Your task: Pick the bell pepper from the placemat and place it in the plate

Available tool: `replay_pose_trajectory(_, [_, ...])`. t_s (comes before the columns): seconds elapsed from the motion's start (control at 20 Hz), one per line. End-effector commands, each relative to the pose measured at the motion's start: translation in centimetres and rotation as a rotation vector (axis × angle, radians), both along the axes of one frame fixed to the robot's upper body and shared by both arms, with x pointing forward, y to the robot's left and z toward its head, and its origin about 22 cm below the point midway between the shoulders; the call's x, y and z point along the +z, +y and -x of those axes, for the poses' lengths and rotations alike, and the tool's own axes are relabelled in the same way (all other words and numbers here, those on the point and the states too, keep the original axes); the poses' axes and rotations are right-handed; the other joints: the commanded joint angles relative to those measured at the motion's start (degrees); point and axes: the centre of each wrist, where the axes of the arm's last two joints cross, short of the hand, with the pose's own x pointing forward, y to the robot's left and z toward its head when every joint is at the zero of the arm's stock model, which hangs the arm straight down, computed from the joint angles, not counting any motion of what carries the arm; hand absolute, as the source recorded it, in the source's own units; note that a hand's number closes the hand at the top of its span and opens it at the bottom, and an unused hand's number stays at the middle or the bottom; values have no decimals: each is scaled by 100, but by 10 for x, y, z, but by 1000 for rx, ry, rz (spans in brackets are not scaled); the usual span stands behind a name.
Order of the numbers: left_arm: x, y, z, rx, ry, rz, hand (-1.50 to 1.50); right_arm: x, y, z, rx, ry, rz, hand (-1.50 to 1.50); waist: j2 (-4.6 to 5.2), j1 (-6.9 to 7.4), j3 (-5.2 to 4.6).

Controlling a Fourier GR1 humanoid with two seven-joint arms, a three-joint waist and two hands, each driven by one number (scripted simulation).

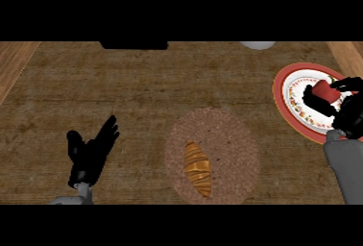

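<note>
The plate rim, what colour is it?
Red, around a white centre with a patterned band; the plate shows only in the head view.

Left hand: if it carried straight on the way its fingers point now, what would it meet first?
The left hand points up and slightly right over bare counter. That way looks free until the dark object at the far edge, though height is unclear.

A brown, mottled desk (106, 86) is filling almost the whole view, its surface showing a rough, woven-looking grain. Strips of lighter wood (16, 62) are running diagonally along the far left and far right corners (347, 53). At the top edge a dark, flat-bottomed shape (133, 45) is sitting against the desk, and further right a pale rounded object (257, 45) is poking in. Soft, even light is falling across everything.
</note>
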Motion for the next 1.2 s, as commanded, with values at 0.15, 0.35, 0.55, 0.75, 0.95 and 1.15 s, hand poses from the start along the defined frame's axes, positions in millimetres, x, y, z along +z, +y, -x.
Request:
replay_pose_trajectory(0.15, [5,7,-3,-32,1,-19,0,-4,-65,-15,-25,-31,-9,150,30,80,11])
replay_pose_trajectory(0.35, [-3,-4,2,-18,-12,-1,0,-9,-102,-9,-86,156,-141,150,64,172,6])
replay_pose_trajectory(0.55, [12,-18,-15,-54,-26,12,0,-28,-116,3,-14,393,-110,-150,110,239,17])
replay_pose_trajectory(0.75, [11,-10,-11,-53,-27,-2,0,-24,-118,-3,89,350,-170,-150,121,292,34])
replay_pose_trajectory(0.95, [-1,-18,1,-40,-7,5,0,-22,-117,-6,179,219,-211,-150,128,282,45])
replay_pose_trajectory(1.15, [3,-20,-2,-25,-12,16,0,-14,-117,-11,182,-8,-248,-150,93,198,39])
